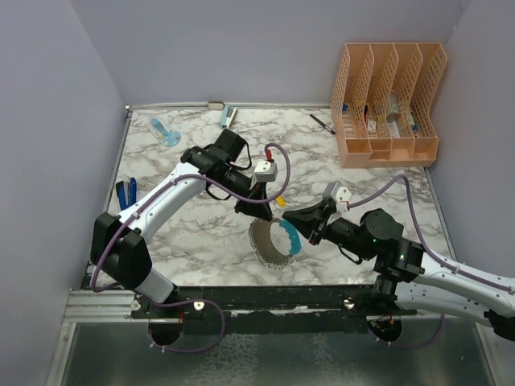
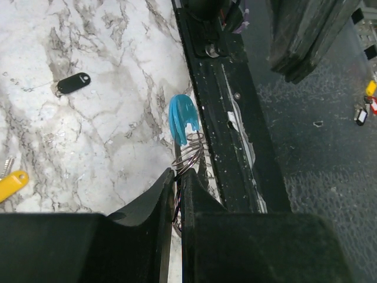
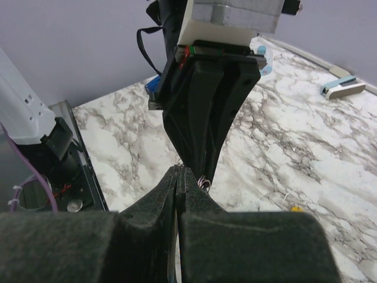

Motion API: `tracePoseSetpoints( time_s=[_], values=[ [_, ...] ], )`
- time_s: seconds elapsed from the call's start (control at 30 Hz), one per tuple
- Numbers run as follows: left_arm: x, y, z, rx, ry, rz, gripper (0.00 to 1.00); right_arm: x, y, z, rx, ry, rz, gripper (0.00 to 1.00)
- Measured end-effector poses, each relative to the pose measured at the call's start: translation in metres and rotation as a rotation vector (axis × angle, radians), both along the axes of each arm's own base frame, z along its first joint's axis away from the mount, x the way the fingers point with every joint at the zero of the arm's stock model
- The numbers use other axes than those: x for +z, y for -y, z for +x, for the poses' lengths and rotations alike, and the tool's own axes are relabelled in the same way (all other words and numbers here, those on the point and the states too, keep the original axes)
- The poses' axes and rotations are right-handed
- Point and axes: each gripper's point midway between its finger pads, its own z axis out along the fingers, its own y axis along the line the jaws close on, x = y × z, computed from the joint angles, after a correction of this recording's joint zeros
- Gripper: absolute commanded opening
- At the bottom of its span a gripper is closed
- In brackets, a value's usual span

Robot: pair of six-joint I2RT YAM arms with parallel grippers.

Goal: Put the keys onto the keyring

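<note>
Light, springy wire, the keyring (image 2: 189,154) likely flexes; best gripped on its gray coils, where the left gripper (image 2: 178,175) clamps its jaws; the right gripper (image 3: 178,172) has its jaws pressed together.

From high behind the robot we look down on the tabletop (image 1: 201,241). Our left wrist view peers closely past the left hand (image 2: 178,174) at the keyring (image 2: 189,152); our right wrist view, past the right hand (image 3: 178,171), faces the same spot.
</note>
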Motion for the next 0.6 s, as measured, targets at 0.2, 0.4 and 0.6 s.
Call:
tracePoseSetpoints(
  time_s=[0.2,0.4,0.6],
  values=[
    [0.004,0.0,-0.004,-0.009,-0.037,-0.004,0.0,0.003,0.001,0.002,-0.011,0.008,0.022,0.12],
    [-0.007,-0.002,0.016,0.116,0.043,0.055,0.0,-0.01,0.007,0.009,-0.071,-0.042,-0.009,0.32],
    [-0.028,-0.012,0.051,0.303,0.14,0.147,0.0,-0.023,0.022,0.015,-0.154,-0.109,-0.024,0.44]
  ],
)
